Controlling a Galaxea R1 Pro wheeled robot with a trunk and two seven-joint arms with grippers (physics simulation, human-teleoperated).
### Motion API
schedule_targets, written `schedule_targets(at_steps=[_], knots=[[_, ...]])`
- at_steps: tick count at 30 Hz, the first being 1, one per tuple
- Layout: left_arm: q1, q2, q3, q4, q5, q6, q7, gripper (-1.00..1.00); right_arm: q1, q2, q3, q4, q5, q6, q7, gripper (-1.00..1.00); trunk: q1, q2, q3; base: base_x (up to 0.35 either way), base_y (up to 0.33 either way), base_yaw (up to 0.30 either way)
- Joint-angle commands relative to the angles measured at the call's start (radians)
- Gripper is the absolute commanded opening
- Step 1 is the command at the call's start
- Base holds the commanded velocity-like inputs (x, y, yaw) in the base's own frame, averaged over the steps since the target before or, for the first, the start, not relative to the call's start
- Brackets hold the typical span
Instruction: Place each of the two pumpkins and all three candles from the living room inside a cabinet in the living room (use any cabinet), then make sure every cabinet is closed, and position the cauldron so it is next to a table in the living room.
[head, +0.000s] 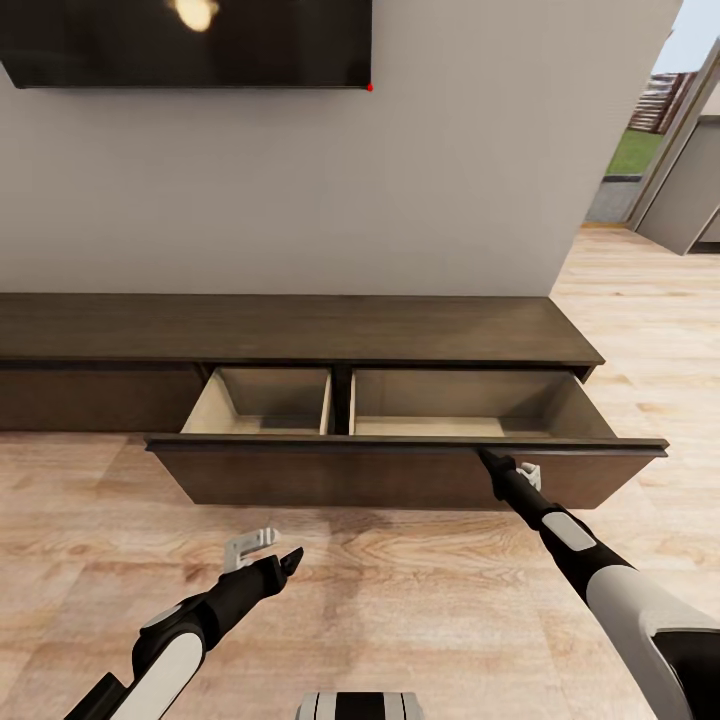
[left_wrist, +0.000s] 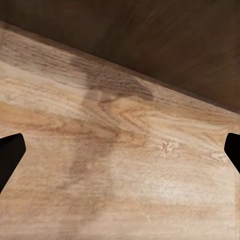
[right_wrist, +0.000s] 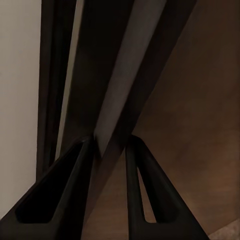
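The head camera looks down and forward at the cabinet (head: 300, 330) from nearby. The right wrist camera sits tight against its open drawer front (right_wrist: 125, 85), which the left wrist camera, facing floor (left_wrist: 120, 165), shows only at the top of its view.

There are no words, numbers, labels or signs to read anywhere in these pictures.

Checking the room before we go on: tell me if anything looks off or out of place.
The cabinet has its drawer pulled wide open, both tan compartments bare. The right gripper is at the drawer front's top edge, its fingers astride it. The left gripper hangs open over the floor. Nothing looks spilled or damaged.
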Motion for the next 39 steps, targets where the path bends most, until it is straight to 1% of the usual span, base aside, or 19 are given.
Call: schedule_targets(at_steps=[1,10,20,38,39], knots=[[-0.001,0.001,-0.002,-0.002,0.009,0.000,0.009,1.00,0.000,-0.001,0.017,0.008,0.000,0.001,0.004,-1.00,0.000,0.000,-0.001,0.000,0.000,0.000],[-0.001,0.001,-0.002,-0.002,0.010,0.000,0.009,1.00,0.000,-0.001,0.017,0.009,0.002,0.042,0.005,-1.00,0.000,0.000,-0.001,0.000,0.000,0.000],[-0.001,0.001,-0.002,-0.001,0.010,0.000,0.009,1.00,0.002,0.000,0.017,0.011,-0.004,0.037,0.009,-1.00,0.000,0.000,-0.001,0.000,0.000,0.000],[-0.001,0.001,-0.002,0.000,0.010,0.000,0.009,1.00,0.002,0.007,0.017,0.012,-0.001,0.035,0.003,-1.00,0.000,0.000,-0.001,0.000,0.000,0.000],[-0.001,0.001,-0.002,0.000,0.010,0.000,0.009,1.00,0.002,0.007,0.017,0.012,-0.001,0.035,0.003,1.00,0.000,0.000,-0.001,0.000,0.000,0.000]])
